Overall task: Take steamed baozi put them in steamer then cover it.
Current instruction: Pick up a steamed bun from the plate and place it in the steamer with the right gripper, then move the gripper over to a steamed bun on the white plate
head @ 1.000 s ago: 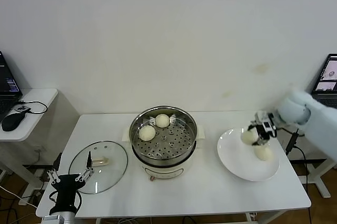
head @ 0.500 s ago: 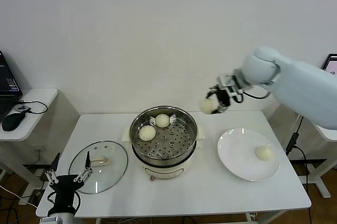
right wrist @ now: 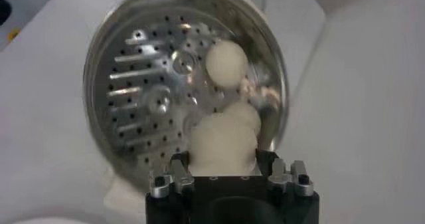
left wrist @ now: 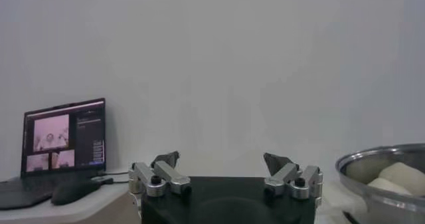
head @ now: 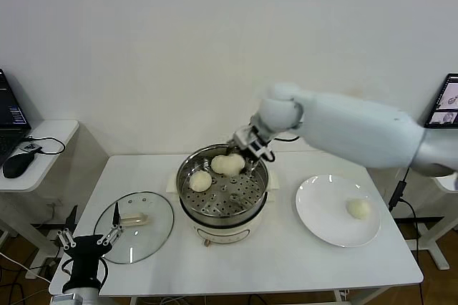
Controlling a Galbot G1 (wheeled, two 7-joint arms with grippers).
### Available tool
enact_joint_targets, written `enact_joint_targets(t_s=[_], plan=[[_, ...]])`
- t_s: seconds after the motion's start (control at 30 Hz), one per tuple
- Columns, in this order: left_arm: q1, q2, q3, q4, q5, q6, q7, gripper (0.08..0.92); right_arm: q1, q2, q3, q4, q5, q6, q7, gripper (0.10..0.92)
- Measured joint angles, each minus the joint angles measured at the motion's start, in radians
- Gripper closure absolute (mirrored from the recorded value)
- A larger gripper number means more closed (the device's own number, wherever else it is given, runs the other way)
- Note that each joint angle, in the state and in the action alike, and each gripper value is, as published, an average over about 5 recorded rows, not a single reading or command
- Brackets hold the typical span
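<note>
Right gripper [head: 247, 149] clamps a baozi [right wrist: 224, 139] over the steamer [head: 187, 197]; release onto bare tray below, clear of neighbouring buns. Left gripper [left wrist: 226, 173] wide, idle.

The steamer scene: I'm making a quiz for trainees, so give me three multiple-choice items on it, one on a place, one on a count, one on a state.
1. Where does the glass lid lie?
A. on the steamer
B. on the table, on the robot's left of the steamer
C. on the plate

2. How many baozi lie on the white plate?
A. one
B. two
C. three

3. What is the right gripper doing?
A. hanging open and empty
B. gripping the lid handle
C. shut on a baozi

Answers: 1 B, the lid rests flat beside the steamer. 2 A, a single baozi on the plate. 3 C, the held baozi sits between its fingers above the perforated tray.
</note>
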Motion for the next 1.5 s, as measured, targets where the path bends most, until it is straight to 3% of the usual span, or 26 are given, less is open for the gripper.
enact_joint_targets(t_s=[0.77, 0.9, 1.07, 1.5], plan=[[-0.003, -0.010, 0.005, 0.001, -0.003, -0.005, -0.004, 0.177, -0.068, 0.078, -0.078, 0.004, -0.149, 0.227, 0.028, 0.371], [-0.003, -0.010, 0.006, 0.000, -0.002, -0.005, -0.004, 0.177, -0.070, 0.073, -0.077, 0.006, -0.162, 0.243, 0.037, 0.322], [-0.003, -0.010, 0.007, -0.002, -0.002, -0.005, -0.004, 0.177, -0.065, 0.063, -0.064, 0.005, -0.167, 0.249, 0.042, 0.216], [-0.014, 0.009, 0.007, -0.002, -0.002, 0.001, 0.000, 0.177, -0.009, -0.083, 0.019, 0.053, -0.104, 0.146, 0.021, 0.203]])
